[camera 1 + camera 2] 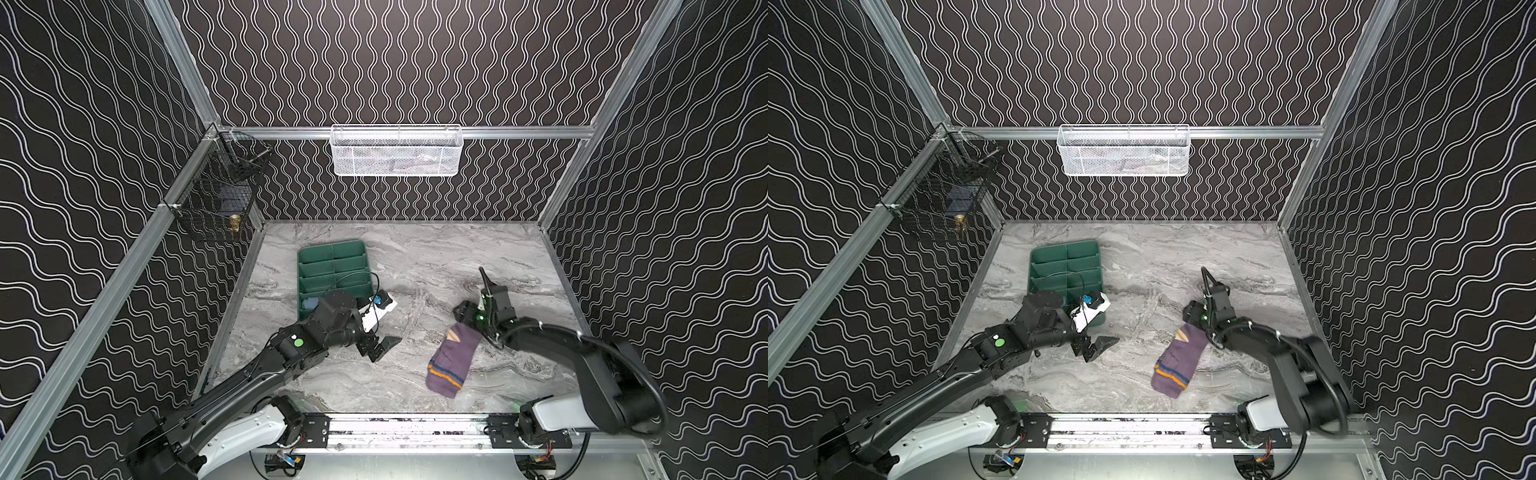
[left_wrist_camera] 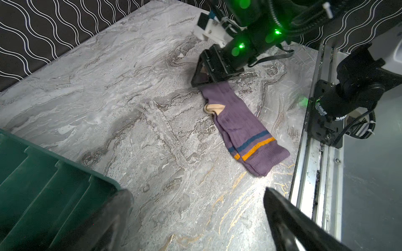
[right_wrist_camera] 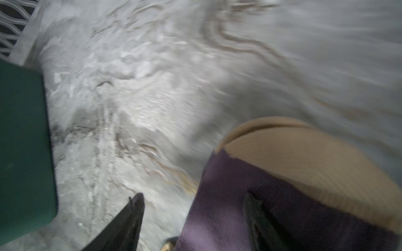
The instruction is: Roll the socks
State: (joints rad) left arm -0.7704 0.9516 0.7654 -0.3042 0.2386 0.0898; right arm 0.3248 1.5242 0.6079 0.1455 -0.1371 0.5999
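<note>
- The purple sock (image 1: 451, 361) (image 1: 1177, 360) is soft ribbed knit. It is long and flat, with a tan heel and a tan toe, and an orange band and a navy band cross it near the cuff.
- It lies flat on the worktop (image 1: 415, 270), a smooth grey slab with marble-like veining, right of centre in both top views. Its cuff points toward the front rail and its toe away from it.
- The right tool (image 3: 193, 195) has thin, dark, wedge-shaped fingers that stand spread apart at the sock's toe end.
- In the right wrist view, which is smeared by blur, one finger (image 3: 258, 215) lies over the purple fabric just short of the tan toe, and the other finger hangs over bare worktop beside the sock's edge.
- From the left wrist view the tan toe shows inside the right tool's frame (image 2: 206, 73), and the rest of the sock trails out from under it (image 2: 239, 128).
- The left tool (image 1: 384, 347) (image 2: 195, 193) is spread as wide as it goes over bare worktop, well apart from the sock.
- A green tray (image 1: 332, 257) of hard moulded plastic, rectangular with rounded corners and ribbed into compartments, sits left of centre behind the left arm.
- A pale blue patch (image 1: 311, 304) shows in the tray's near corner, too hidden to tell what it is.
</note>
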